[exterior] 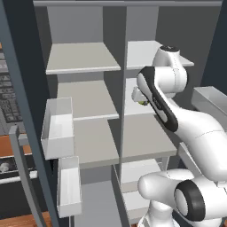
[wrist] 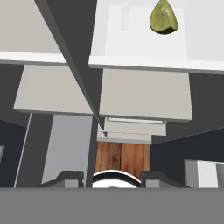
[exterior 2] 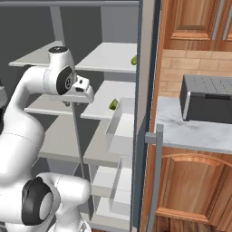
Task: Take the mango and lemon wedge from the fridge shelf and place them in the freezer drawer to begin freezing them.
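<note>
**Ana:** Kitchen cabinets in warm wood stand at three o'clock of the open fridge in the right base view, with a grey toaster oven (exterior 2: pixel 207 100) on the marble surface (exterior 2: pixel 190 129). Where is the fruit?

**Ben:** A lemon wedge (wrist: pixel 163 18) lies on a bright white fridge shelf (wrist: pixel 144 54); in the hand view it sits at about one o'clock, well apart from the tool. In the right base view a small green piece (exterior 2: pixel 113 104) rests near the front edge of the middle shelf, just past the hand at three o'clock. Another green bit (exterior 2: pixel 134 60) shows on the shelf above, mostly hidden by the door edge. I can't tell whether that is the mango.

**Ana:** And the tool?

**Ben:** The tool (wrist: pixel 113 177) has its fingers spread wide apart, and nothing is pinched between them. It hangs in front of the shelves, looking down the column.

**Ana:** How would the wedge handle?

**Ben:** My guess is light, small and a bit slick on the peel, so it could skid on the smooth board. I'd keep the fingers spread at first, then take it across the flat cut faces near the thick middle, not the pointed end.
</note>
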Controlling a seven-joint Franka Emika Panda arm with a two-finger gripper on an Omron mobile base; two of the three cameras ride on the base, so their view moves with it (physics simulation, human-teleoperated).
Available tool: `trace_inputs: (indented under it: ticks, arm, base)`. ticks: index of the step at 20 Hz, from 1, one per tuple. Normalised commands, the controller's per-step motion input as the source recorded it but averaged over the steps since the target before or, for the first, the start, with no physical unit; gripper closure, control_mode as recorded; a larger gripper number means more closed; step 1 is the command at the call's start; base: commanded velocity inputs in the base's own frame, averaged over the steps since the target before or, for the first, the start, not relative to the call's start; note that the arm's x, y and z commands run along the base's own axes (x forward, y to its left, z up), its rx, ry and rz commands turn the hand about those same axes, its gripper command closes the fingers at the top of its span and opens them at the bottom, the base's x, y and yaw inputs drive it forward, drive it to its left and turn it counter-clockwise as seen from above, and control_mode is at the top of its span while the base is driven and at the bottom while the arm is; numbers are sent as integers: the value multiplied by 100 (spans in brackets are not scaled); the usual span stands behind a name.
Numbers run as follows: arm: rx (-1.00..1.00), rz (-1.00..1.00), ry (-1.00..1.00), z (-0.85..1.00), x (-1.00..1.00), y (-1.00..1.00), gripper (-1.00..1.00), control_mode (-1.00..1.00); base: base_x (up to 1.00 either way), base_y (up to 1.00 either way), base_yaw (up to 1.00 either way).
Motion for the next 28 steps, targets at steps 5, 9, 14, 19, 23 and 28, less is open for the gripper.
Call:
trace_inputs:
  ticks: [5, 9, 14, 19, 23, 28]
  arm:
    - [0, 0, -7, 0, -20, 0, -100, -100]
    - [0, -24, -38, 7, -81, -2, -100, -100]
    - [11, -31, -12, 65, -31, -44, -100, -100]
    - [17, -29, 3, 81, 23, -67, -100, -100]
    - [12, -19, 1, 58, 28, -49, -100, -100]
    - [1, -8, 1, 9, 15, -6, -100, -100]
  base:
    - [0, 0, 0]
    - [0, 0, 0]
    - [0, 0, 0]
    - [0, 0, 0]
    - [0, 0, 0]
    - [0, 0, 0]
